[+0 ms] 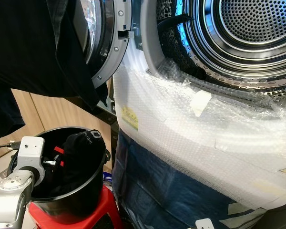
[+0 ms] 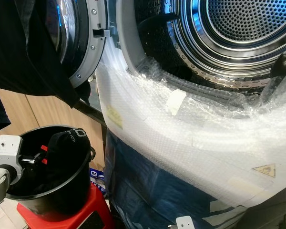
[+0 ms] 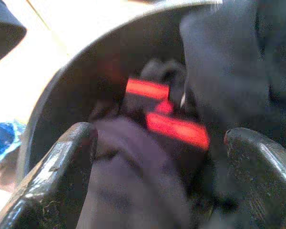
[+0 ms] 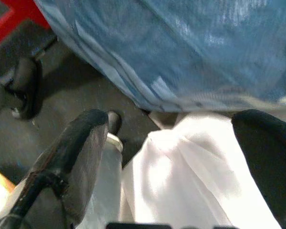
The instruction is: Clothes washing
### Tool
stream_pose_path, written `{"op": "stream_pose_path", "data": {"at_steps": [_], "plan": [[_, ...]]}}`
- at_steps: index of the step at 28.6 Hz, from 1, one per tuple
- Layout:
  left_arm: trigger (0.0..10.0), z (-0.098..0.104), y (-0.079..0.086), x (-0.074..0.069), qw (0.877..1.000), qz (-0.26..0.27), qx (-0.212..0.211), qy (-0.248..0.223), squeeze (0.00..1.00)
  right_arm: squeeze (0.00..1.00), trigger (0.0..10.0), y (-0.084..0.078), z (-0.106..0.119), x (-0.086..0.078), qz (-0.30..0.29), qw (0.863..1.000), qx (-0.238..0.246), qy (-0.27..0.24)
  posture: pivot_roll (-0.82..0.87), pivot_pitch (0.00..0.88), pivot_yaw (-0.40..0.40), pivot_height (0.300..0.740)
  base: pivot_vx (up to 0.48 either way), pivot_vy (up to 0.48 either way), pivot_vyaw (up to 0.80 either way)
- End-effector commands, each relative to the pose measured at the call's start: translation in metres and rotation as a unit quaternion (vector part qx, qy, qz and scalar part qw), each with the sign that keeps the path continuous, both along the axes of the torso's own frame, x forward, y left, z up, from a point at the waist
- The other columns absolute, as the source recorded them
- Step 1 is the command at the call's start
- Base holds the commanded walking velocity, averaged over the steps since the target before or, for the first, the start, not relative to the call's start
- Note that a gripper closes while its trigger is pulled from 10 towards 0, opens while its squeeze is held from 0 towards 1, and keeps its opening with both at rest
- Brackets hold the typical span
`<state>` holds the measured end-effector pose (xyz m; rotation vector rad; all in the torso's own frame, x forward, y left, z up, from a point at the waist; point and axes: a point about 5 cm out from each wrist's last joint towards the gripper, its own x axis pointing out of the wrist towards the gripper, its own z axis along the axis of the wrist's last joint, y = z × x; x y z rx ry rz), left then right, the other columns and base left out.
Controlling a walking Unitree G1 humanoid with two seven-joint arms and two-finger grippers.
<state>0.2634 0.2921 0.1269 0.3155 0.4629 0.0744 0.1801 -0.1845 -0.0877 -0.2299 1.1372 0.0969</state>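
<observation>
Your left gripper [image 3: 157, 157] is down inside the black bucket [image 1: 86, 191], its 2 fingers [image 3: 52, 176] spread apart with nothing clamped between them; dark clothes [image 3: 133, 186] with red stripes [image 3: 176, 129] lie right between and just past the tips, so the laundry is at the gripper but not pinched. From the head view your left arm [image 1: 19, 176] reaches over the bucket's near rim, and the dark clothes [image 1: 78, 152] are heaped in the bucket, one piece rising above the rim. The bucket sits on a red stool [image 1: 100, 212], just beside the washer front on your left. Washer door [image 1: 102, 43] is swung open to the left, and a black garment [image 1: 43, 52] hangs in front of it, above the bucket. The drum [image 1: 248, 33] is open, well above and to the right of the bucket. Bubble wrap [image 1: 195, 138] covers the washer's lower rim and front, with blue film [image 1: 167, 191] below it. Your right gripper [image 4: 176, 157] has its 2 fingers [image 4: 81, 157] wide apart, holding nothing, pointing down near the blue film [image 4: 181, 47] over something white [image 4: 190, 186] on a dark floor [image 4: 71, 100]; I can't tell what the white thing is. View is blurry.
</observation>
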Motion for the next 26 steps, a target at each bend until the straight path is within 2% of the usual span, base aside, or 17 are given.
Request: {"op": "stream_pose_path", "data": {"at_steps": [1, 9, 17, 22, 25, 26], "plan": [[10.0, -0.001, -0.003, -0.005, 0.999, -0.024, 0.018, 0.026, 0.00, 0.00, 10.0, 0.000, -0.003, -0.007, 0.013, 1.000, -0.005, 0.019, 0.27, 0.000, -0.068, 0.740, 0.000, 0.000, 0.00], [10.0, 0.002, -0.006, -0.004, 0.999, -0.032, 0.019, 0.026, 0.00, 0.00, 10.0, -0.001, -0.005, -0.011, 0.012, 1.000, -0.005, 0.025, 0.27, 0.000, -0.069, 0.740, 0.000, 0.000, 0.00], [10.0, 0.001, 0.012, -0.011, 0.997, 0.006, 0.035, 0.062, 0.00, 0.00, 10.0, -0.001, -0.005, -0.012, 0.007, 1.000, -0.002, 0.026, 0.28, 0.008, -0.066, 0.740, 0.000, 0.000, 0.00], [10.0, 0.000, 0.015, -0.012, 0.997, 0.012, 0.039, 0.071, 0.00, 0.00, 10.0, -0.001, -0.005, -0.012, 0.004, 1.000, -0.001, 0.026, 0.27, 0.015, -0.064, 0.740, 0.000, 0.000, 0.00], [10.0, 0.011, 0.011, -0.004, 0.998, -0.001, 0.061, 0.026, 0.00, 0.00, 10.0, -0.001, -0.005, -0.011, -0.001, 1.000, 0.002, 0.022, 0.28, 0.019, -0.067, 0.740, 0.000, 0.000, 0.00], [10.0, 0.022, 0.008, 0.002, 0.998, -0.001, 0.067, -0.020, 0.00, 0.00, 10.0, -0.001, -0.004, -0.010, -0.007, 1.000, 0.009, 0.016, 0.28, 0.020, -0.066, 0.740, 0.000, 0.000, 0.00]]}}
